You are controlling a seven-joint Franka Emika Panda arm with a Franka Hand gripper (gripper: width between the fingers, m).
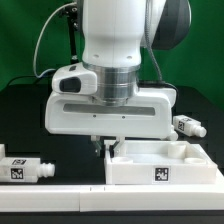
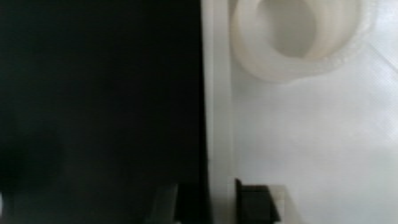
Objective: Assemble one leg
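Observation:
The large white square panel (image 1: 165,160) with a raised rim lies on the black table, and in the wrist view (image 2: 311,140) it shows a round socket (image 2: 294,40). My gripper (image 1: 106,146) is down at the panel's edge on the exterior view's left. In the wrist view the gripper (image 2: 221,200) has one finger on each side of the rim, closed against it. One leg (image 1: 22,168), a white peg with tag stickers, lies on the table to the exterior view's left. Another leg (image 1: 188,127) lies behind the panel on the exterior view's right.
A white ledge (image 1: 60,190) runs along the front of the table. The arm's wide white hand (image 1: 110,105) hangs over the panel's left part and hides the table behind it. Cables and a green backdrop are at the back.

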